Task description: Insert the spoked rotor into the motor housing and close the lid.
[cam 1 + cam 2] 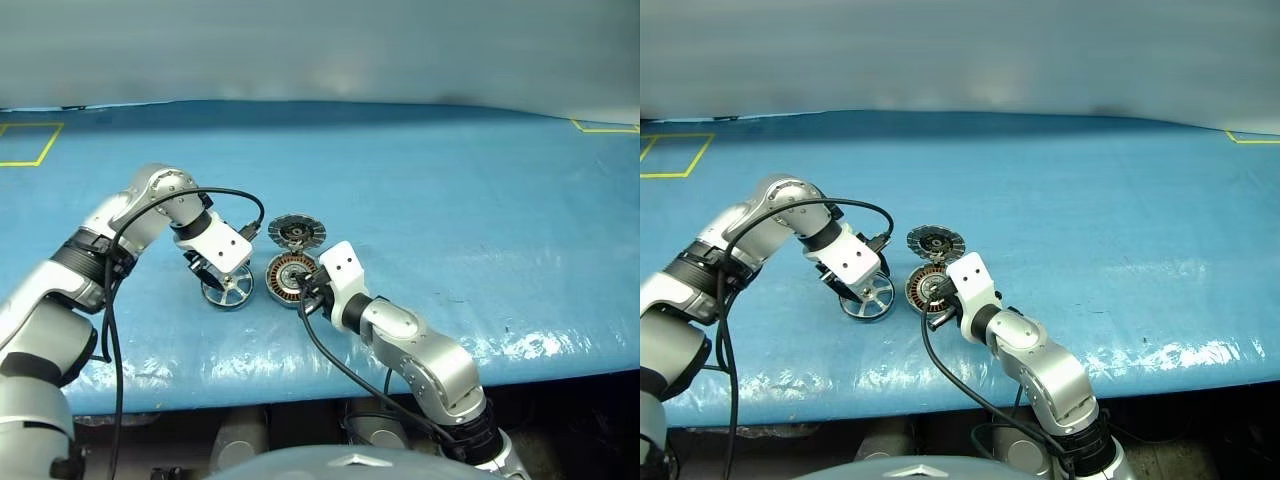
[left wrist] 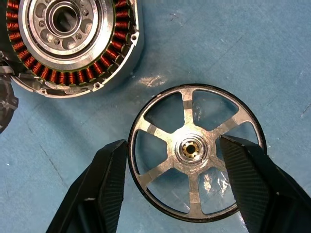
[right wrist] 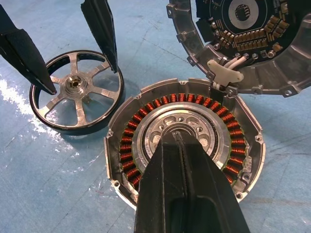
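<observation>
**Rotor flat on the blue cover, left fingers straddling it, housing open beside it**

The spoked rotor (image 2: 194,150) lies flat on the blue table cover (image 1: 450,200), just beside the motor housing (image 3: 184,141) and on the robot's left of it. The left gripper (image 1: 222,278) points steeply down over the rotor, its two black fingers (image 2: 104,187) spread apart; one stands outside the rim, the other reaches in over the spokes towards the hub. Whether either pad touches the metal cannot be told, and the rotor is not lifted.

The housing sits open, its ring of copper windings and silvery centre facing up. The lid (image 3: 243,34) is swung back on the far side of the housing, joined to it at a small white connector (image 3: 224,73), its inner face of dark circuitry turned upward. The right gripper (image 3: 182,145) is closed, fingers pressed together, with its tip over the centre of the housing, covering part of the opening where the rotor belongs. A black cable (image 1: 215,195) loops over the left forearm. Yellow tape marks (image 1: 30,145) lie at the far corners of the cover, well apart from the parts.
</observation>
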`<state>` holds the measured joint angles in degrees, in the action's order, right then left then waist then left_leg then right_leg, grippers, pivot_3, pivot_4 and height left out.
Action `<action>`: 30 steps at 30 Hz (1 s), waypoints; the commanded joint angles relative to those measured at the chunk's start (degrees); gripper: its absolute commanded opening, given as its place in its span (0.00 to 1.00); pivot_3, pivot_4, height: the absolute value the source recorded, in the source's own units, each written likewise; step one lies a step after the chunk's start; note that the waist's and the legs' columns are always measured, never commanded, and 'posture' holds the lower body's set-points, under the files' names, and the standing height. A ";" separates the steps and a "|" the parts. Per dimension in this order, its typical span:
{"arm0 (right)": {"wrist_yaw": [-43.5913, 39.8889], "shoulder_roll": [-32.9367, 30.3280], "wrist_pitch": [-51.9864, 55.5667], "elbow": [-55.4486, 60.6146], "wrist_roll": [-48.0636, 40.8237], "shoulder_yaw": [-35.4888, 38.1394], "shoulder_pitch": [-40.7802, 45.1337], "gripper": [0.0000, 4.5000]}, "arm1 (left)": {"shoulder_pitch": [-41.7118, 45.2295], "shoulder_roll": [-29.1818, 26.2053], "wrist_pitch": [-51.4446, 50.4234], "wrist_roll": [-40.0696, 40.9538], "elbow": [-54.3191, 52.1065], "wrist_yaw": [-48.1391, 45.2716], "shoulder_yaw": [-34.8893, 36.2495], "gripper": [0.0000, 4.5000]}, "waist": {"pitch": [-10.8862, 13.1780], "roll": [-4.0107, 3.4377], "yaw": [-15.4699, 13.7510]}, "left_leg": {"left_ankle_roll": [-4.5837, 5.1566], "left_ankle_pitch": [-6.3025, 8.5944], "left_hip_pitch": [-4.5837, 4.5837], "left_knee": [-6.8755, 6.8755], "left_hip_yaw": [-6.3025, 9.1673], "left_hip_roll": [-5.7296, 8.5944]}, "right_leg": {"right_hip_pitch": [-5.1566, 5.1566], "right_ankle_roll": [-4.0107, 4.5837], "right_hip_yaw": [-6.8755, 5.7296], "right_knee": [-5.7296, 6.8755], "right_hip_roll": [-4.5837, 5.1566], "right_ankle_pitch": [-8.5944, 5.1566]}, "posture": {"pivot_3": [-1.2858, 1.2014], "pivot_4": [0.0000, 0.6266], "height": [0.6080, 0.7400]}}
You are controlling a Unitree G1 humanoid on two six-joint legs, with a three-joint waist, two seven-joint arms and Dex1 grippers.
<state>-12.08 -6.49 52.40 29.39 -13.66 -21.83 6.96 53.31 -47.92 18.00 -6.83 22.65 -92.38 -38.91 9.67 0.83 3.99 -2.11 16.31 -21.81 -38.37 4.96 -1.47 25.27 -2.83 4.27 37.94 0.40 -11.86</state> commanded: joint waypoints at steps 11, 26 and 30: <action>0.94 0.40 -1.02 1.80 0.11 0.89 -0.21 0.00 | 2.55 -1.19 0.31 -0.77 0.38 -0.12 -3.71 0.73 | 0.00 0.00 -0.01 | 0.00 0.00 0.00 -0.10 0.01 0.00 | -0.04 -0.01 -0.01 0.04 0.00 0.00 | 0.52 0.24 1.00; 0.22 -0.25 -0.93 2.08 0.03 -0.01 0.10 0.00 | 0.37 0.68 0.48 -5.66 2.46 0.66 -1.81 0.73 | 0.00 0.00 -0.05 | 0.01 0.01 0.00 -0.37 0.02 0.00 | -0.11 -0.13 -0.01 0.17 -0.02 -0.01 | 0.52 0.24 1.00; 0.11 -0.31 -1.00 2.10 0.10 -0.04 0.13 0.00 | 0.33 1.96 0.62 -7.55 3.79 2.24 -0.69 0.73 | 0.00 0.00 -0.07 | 0.01 0.01 0.00 -0.50 0.03 0.00 | -0.16 -0.19 -0.01 0.19 -0.02 -0.01 | 0.52 0.24 1.00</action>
<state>-11.72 -6.91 52.42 29.43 -13.56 -21.83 6.58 53.17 -46.08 18.08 -13.52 26.31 -90.78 -41.70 9.67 0.83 3.92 -2.10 16.32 -21.81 -38.91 4.99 -1.46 25.09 -3.04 4.25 38.14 0.38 -11.86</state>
